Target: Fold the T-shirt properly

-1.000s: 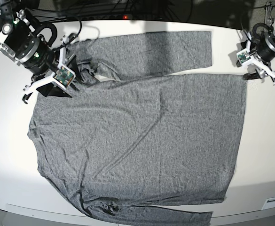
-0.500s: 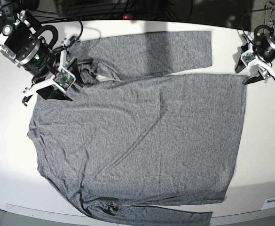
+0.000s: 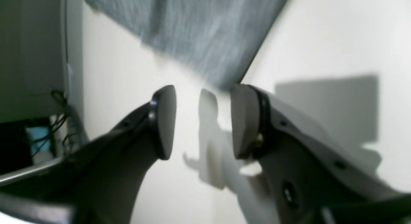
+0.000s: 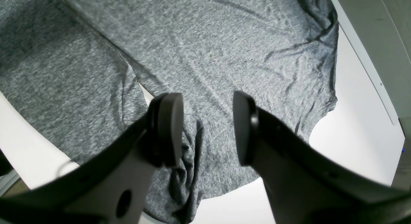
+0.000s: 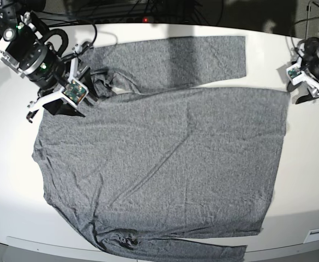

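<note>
On white table, T-shirt spread, seemingly flat

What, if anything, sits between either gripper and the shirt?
Nothing visible. The left gripper is open over bare table, with the shirt corner just ahead of its fingertips. The right gripper is open directly above the cloth near the shoulder, with nothing between them.

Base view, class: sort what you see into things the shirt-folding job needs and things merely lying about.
Needed:
T-shirt
left hand
right hand
white table

Lying about:
cables behind the table's far edge
</note>
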### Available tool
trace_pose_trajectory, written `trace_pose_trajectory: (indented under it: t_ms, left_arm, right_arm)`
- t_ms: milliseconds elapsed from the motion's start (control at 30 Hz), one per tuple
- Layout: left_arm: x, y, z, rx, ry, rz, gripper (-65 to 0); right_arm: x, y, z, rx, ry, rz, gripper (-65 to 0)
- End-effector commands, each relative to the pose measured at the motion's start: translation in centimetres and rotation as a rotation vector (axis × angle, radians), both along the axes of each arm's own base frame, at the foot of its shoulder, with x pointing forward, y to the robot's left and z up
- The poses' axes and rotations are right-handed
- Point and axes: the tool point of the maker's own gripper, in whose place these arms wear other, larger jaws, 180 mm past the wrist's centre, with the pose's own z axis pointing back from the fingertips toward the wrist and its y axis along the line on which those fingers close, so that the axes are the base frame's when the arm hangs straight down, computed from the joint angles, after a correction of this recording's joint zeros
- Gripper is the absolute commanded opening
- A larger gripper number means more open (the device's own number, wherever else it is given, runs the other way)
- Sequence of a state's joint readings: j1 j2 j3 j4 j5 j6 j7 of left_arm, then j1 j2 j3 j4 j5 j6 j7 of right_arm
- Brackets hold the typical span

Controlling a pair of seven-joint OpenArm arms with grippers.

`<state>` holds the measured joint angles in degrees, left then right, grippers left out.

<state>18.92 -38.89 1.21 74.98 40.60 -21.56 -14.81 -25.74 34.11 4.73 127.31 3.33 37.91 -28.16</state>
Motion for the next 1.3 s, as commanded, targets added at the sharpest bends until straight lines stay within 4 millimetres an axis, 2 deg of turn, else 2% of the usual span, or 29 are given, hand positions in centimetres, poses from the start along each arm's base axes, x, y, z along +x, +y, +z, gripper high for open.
trace_pose_trajectory:
  t_ms: [0,167,267,433,533,600,867,1267]
  left_arm:
    - [-1.1,0.9,-0.6,0.039,0.058,-0.014,-37.5]
    - [-1.0,0.3,-0.2,0.01,0.044,-0.044,-37.5]
    - [-1.0,0.1,0.6,0.053,0.03,-0.101,-37.6]
    - [-0.5,-1.1,4.8,0.18,-0.064,-0.259,-39.3]
    - [0.3,-2.0,6.8,0.235,-0.111,-0.272,-39.3]
    - [0.8,-2.6,7.5,0.223,-0.135,-0.275,-39.2]
    - [0.6,-2.7,7.4,0.203,-0.129,-0.271,-39.2]
    - [0.8,-5.5,7.8,0.033,-0.145,-0.257,-39.2]
  right_arm:
    - [0.4,0.3,1.1,0.012,-0.037,0.012,-39.0]
    - [0.4,0.3,1.1,0.012,-0.037,0.012,-39.0]
    - [0.4,0.3,1.1,0.013,-0.037,0.012,-39.0]
    - [0.3,0.1,1.0,0.004,-0.03,0.006,-39.0]
    - [0.3,-0.1,0.7,-0.008,-0.02,-0.003,-39.0]
    - [0.3,-0.1,0.8,-0.007,-0.021,-0.002,-39.0]
    - [0.3,-0.2,0.7,-0.01,-0.019,-0.004,-39.0]
    - [0.2,-0.3,0.6,-0.016,-0.014,-0.008,-39.0]
